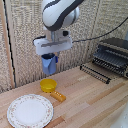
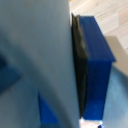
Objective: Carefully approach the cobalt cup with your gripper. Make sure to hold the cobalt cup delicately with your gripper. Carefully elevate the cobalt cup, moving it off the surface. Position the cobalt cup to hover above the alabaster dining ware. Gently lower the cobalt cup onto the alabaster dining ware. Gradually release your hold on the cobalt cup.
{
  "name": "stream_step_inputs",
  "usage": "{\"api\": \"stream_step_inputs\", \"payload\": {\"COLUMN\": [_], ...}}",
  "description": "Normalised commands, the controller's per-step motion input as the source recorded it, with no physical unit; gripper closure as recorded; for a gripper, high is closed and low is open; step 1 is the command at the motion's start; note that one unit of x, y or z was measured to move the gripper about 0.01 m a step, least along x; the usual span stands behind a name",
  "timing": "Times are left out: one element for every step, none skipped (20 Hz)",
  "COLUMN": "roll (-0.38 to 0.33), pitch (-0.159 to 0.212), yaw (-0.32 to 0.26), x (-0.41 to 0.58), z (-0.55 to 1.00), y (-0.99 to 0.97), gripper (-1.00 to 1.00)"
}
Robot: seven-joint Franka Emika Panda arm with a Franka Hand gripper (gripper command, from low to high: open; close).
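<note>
The gripper (image 1: 49, 59) is squeezed on the blue cup (image 1: 48, 64) and holds it up in the air, above the wooden table (image 1: 95, 102). The big white plate (image 1: 30, 110) lies on the table, down toward the exterior view's left. The small yellow pan (image 1: 49, 85) sits under the cup, beside the plate. In the wrist view, a blue finger (image 2: 95, 70) presses its dark pad against the cup's wall (image 2: 35, 60).

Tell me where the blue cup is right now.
In the exterior view the blue cup hangs in the pincer, above the yellow pan, off the table.
</note>
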Motion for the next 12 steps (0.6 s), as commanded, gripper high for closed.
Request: {"api": "stream_step_inputs", "payload": {"roll": [-0.075, -0.078, -0.08, -0.08, -0.084, -0.08, -0.068, -0.052, -0.042, -0.03, -0.023, -0.012], "pitch": [0.019, 0.02, 0.018, 0.011, 0.012, 0.012, 0.008, 0.003, 0.001, 0.003, 0.003, 0.002], "yaw": [0.0, 0.0, 0.012, 0.029, 0.029, 0.027, 0.022, 0.022, 0.021, 0.02, 0.02, 0.022], "x": [0.083, 0.06, 0.023, 0.0, 0.029, 0.066, 0.089, 0.091, 0.103, 0.106, 0.106, 0.097], "z": [-0.05, -0.09, -0.16, -0.24, -0.28, -0.29, -0.32, -0.34, -0.37, -0.4, -0.4, -0.41], "y": [0.92, 0.89, 0.84, 0.79, 0.8, 0.77, 0.72, 0.67, 0.63, 0.59, 0.56, 0.52], "gripper": [1.0, 1.0, 1.0, 1.0, 1.0, 1.0, 1.0, 1.0, 1.0, 1.0, 1.0, 1.0]}}
